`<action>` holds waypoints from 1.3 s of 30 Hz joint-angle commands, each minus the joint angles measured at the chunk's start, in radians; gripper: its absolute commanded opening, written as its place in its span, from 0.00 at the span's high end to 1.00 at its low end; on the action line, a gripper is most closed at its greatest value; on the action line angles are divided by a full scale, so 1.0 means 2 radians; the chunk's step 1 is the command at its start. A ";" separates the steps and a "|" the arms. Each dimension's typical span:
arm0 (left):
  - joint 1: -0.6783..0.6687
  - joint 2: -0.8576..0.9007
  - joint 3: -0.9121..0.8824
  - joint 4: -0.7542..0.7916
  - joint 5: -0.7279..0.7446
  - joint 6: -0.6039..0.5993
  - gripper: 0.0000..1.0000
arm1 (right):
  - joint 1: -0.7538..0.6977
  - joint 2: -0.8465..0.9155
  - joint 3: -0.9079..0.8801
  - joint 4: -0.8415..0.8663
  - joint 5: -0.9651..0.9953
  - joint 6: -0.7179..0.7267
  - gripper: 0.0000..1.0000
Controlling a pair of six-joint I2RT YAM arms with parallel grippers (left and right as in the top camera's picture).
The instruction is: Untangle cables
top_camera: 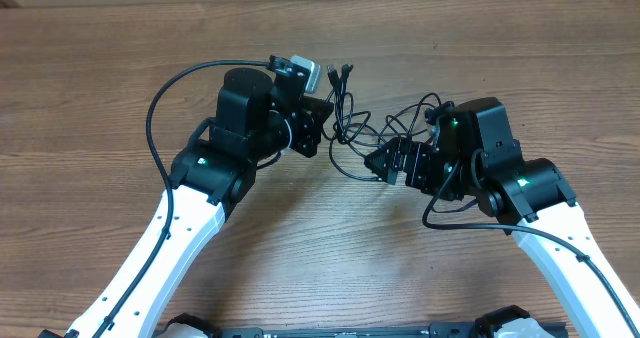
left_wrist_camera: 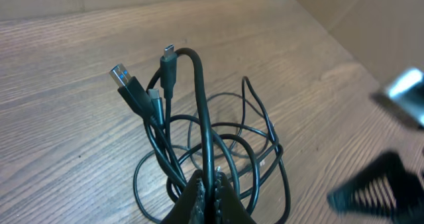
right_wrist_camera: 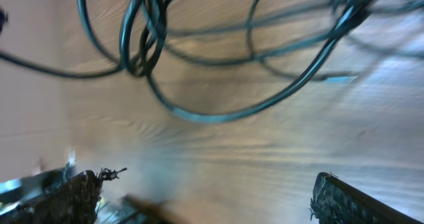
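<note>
Wood table (top_camera: 100,58) stretches wide around the cables (top_camera: 355,128), left pincer (left_wrist_camera: 209,184) pinching one, right pincer (right_wrist_camera: 209,194) spread, seemingly near

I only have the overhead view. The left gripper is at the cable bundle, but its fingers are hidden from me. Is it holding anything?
Observer: Yes. In the left wrist view the left gripper is shut on one black cable that arches up from the bundle.
Operator: Does the right gripper have a strand?
Observer: No. Its wrist view shows the right gripper wide open with nothing between the fingers. The loops hang in the air ahead of it.
Operator: Are any plug ends free?
Observer: Three plugs stick up beside the held cable. One is a wide plug with a blue insert.
</note>
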 commanded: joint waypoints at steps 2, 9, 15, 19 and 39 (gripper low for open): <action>-0.001 0.002 0.010 -0.022 0.028 0.083 0.96 | -0.002 -0.012 0.014 0.024 0.094 -0.024 0.00; -0.002 0.002 0.010 -0.026 0.098 0.128 0.96 | -0.002 -0.012 0.014 0.103 0.091 -0.039 0.00; -0.002 0.002 0.010 -0.010 0.133 0.152 0.96 | -0.002 -0.011 0.014 0.130 0.027 -0.027 0.00; -0.002 0.002 0.010 0.013 0.137 0.138 0.96 | -0.002 -0.011 0.014 0.125 0.026 0.016 0.00; -0.003 0.002 0.010 0.090 0.217 0.068 0.96 | -0.001 0.021 0.014 0.131 0.005 0.066 0.38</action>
